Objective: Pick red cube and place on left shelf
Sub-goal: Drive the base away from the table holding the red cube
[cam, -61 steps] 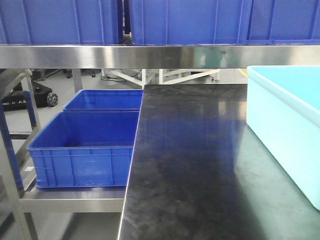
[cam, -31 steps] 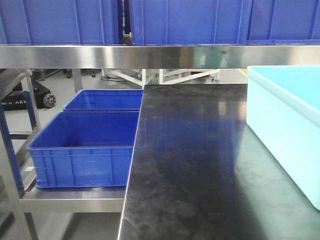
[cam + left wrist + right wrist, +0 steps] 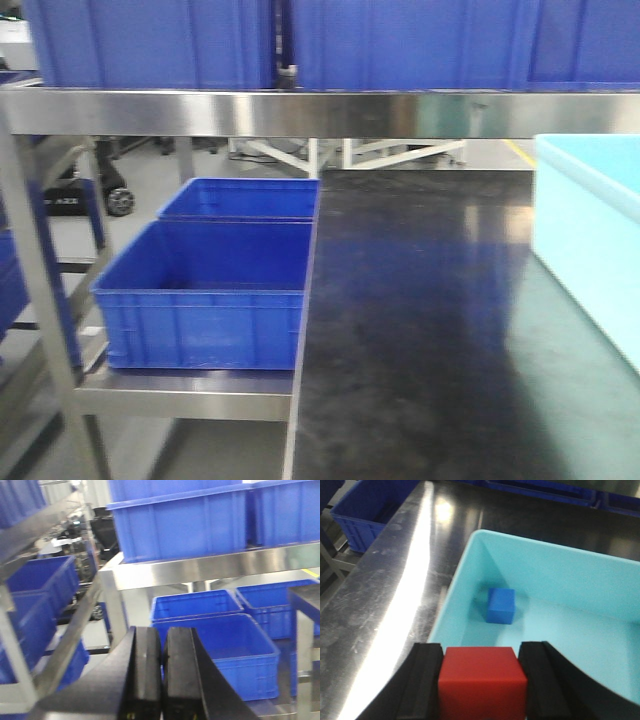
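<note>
In the right wrist view my right gripper (image 3: 481,652) is shut on the red cube (image 3: 482,682), holding it above the near end of a light-blue tray (image 3: 460,580). My left gripper (image 3: 162,652) is shut with nothing between its black fingers (image 3: 147,670), held in the air and facing the left shelf (image 3: 210,567), a steel rack that carries blue bins. In the front view the shelf's lower level (image 3: 180,392) lies left of the dark table; neither gripper nor the cube shows there.
A blue cube (image 3: 501,605) lies inside the light-blue tray, which stands at the table's right (image 3: 590,240). Two blue bins (image 3: 205,300) sit on the lower shelf level and more bins (image 3: 400,40) on the upper one. The steel crossbar (image 3: 300,112) spans the dark tabletop (image 3: 420,330).
The whole front view has shifted to the right: the bins, the table edge and the light-blue tray all sit further right in the frame. The steel upright at the left has come further into sight.
</note>
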Motion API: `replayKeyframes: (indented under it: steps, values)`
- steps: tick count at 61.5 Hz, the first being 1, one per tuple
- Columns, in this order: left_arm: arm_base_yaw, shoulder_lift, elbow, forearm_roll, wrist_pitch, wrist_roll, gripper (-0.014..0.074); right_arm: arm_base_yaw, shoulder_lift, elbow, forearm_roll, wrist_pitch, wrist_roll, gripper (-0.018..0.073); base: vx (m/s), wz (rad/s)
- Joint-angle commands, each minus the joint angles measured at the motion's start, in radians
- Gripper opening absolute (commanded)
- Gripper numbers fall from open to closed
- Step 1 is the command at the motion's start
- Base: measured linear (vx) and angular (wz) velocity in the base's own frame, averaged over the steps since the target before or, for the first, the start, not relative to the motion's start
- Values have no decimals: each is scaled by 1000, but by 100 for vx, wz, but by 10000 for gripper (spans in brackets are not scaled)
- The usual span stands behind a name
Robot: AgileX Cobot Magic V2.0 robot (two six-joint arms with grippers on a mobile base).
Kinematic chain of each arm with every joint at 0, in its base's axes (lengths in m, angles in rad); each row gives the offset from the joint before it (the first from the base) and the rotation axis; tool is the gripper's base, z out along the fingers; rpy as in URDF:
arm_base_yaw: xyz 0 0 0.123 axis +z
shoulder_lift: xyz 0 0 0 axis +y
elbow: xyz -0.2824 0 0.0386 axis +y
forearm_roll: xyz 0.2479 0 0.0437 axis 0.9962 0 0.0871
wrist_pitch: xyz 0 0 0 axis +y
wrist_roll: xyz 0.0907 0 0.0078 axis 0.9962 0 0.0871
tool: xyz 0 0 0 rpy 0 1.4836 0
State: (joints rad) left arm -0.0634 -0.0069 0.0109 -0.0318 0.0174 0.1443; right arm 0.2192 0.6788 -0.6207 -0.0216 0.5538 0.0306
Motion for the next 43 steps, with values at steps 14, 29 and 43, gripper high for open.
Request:
replayKeyframes:
  steps: [14, 29, 43]
  values:
    - [2, 8, 22, -10, -83, 1, 106, 1, 8, -31, -2, -74, -7, 59, -4, 26]
    - [2, 8, 22, -10, -83, 1, 106, 1, 8, -31, -2, -74, -7, 59, -8, 25]
    - [2, 8, 22, -10, -83, 1, 106, 1, 8, -31, -2, -74, -7, 59, -11, 34]
